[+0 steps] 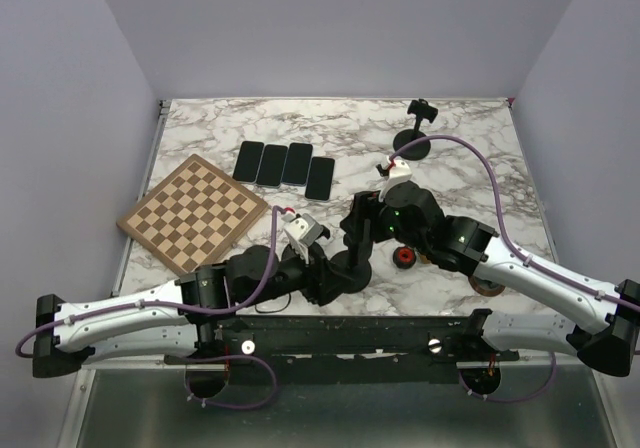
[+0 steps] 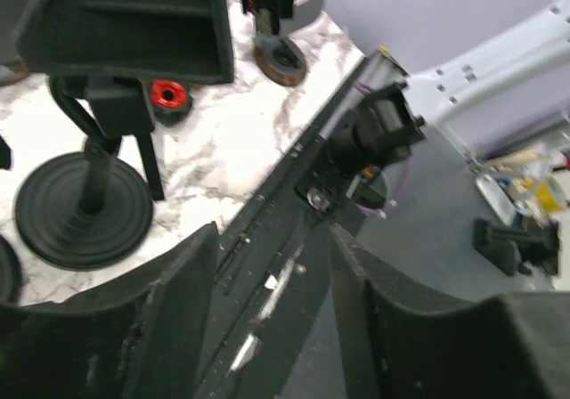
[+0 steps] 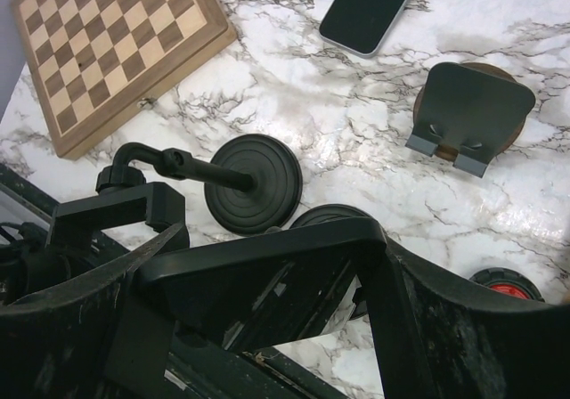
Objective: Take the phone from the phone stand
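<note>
Clamping flat black phone (image 3: 267, 243) on round-based stand (image 3: 254, 185), right claw (image 3: 278, 279); left claw (image 2: 272, 256) parted, empty.

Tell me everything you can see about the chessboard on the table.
The chessboard is a wooden square of light and dark checks inside a plain border, with a small metal clasp on one edge. It lies flat on the left of the marble table, turned diagonally. Nothing stands on it.

Bare marble (image 1: 330, 123) beyond phone row (image 1: 283, 165); chessboard (image 1: 193, 211) left, black stands (image 1: 352, 268) crowding near centre.
</note>
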Controlling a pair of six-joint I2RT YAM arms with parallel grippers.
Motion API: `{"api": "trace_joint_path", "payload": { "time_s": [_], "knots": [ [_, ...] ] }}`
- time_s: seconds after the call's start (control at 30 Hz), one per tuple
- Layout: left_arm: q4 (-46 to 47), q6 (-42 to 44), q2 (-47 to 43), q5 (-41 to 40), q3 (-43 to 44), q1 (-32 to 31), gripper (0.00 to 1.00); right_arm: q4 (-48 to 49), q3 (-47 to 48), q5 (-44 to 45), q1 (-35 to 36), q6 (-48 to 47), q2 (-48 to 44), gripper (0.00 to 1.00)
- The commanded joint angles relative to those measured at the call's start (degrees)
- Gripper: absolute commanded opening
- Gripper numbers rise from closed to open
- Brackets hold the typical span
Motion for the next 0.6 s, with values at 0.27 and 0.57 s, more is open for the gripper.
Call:
{"api": "trace_joint_path", "payload": {
  "time_s": [0.27, 0.57],
  "knots": [
    [-3.1, 4.6, 10.3, -26.6, 7.6, -2.9, 0.41, 0.9, -2.5, -6.5, 0.3, 4.1, -1.1, 0.01],
    [-2.8, 2.9, 14.4, -27.1, 10.2, -2.8, 0.54, 1.1, -3.0, -7.0, 0.2, 4.3, -2.2, 0.01]
  ]
}}
